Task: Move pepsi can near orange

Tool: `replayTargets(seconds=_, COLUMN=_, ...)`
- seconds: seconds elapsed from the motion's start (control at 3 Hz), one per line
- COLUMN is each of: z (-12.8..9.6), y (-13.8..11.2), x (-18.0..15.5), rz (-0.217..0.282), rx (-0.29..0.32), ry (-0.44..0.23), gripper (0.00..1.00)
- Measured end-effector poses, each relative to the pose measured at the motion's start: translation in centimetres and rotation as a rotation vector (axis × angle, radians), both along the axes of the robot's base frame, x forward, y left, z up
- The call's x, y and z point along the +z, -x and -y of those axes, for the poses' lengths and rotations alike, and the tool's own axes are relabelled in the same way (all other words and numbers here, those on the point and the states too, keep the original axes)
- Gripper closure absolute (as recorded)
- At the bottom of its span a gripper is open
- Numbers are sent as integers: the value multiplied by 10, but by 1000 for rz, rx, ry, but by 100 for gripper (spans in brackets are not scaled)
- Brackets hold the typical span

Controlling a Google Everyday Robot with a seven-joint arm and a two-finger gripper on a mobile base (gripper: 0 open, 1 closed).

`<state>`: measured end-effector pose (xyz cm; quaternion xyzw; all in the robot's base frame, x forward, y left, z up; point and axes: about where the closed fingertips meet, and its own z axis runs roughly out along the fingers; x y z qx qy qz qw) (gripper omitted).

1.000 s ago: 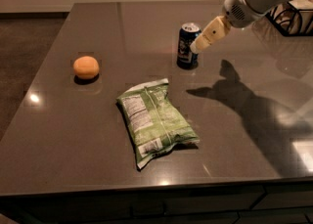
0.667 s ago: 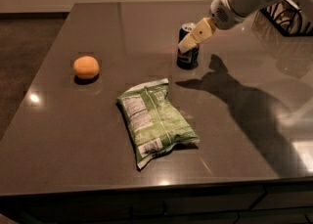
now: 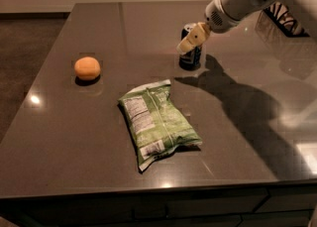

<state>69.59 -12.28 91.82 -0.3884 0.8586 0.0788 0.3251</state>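
Observation:
The pepsi can (image 3: 190, 60) stands upright on the dark grey table (image 3: 74, 137), right of centre toward the back. My gripper (image 3: 192, 39) reaches in from the upper right and sits at the can's top, covering its upper part from the camera. I cannot see whether it touches the can. The orange (image 3: 87, 68) lies on the left side of the table, well apart from the can.
A green chip bag (image 3: 157, 122) lies flat in the middle front, between the orange and the can. A black-and-white striped object (image 3: 282, 17) sits at the far right back. The arm's shadow falls on the table right of the can.
The gripper has moved left and down, from beside the can's right to over its top. The can, orange and bag have not moved.

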Motion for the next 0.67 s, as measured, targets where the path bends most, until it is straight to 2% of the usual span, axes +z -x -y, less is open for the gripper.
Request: replayTargets(seconds=0.67, z=-10, y=-3, x=4, rz=0, rx=36, ry=7, gripper=62)
